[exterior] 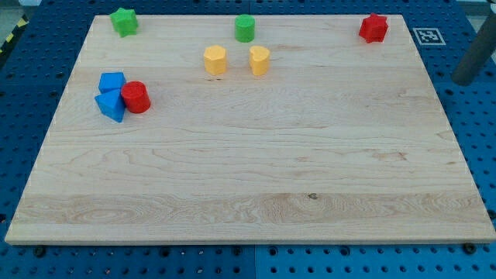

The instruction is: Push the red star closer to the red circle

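Note:
The red star (373, 28) lies at the board's top right corner. The red circle (136, 97) lies far off at the view's left, touching two blue blocks. My rod enters at the view's right edge. My tip (464, 80) is off the wooden board (256, 178), over the blue perforated table, to the right of and below the red star. It touches no block.
A blue cube (111, 80) and a blue triangular block (111, 106) sit against the red circle's left side. Two yellow blocks (215, 60) (260, 60) lie at top centre, a green circle (245, 28) above them, and a green star (124, 21) at top left.

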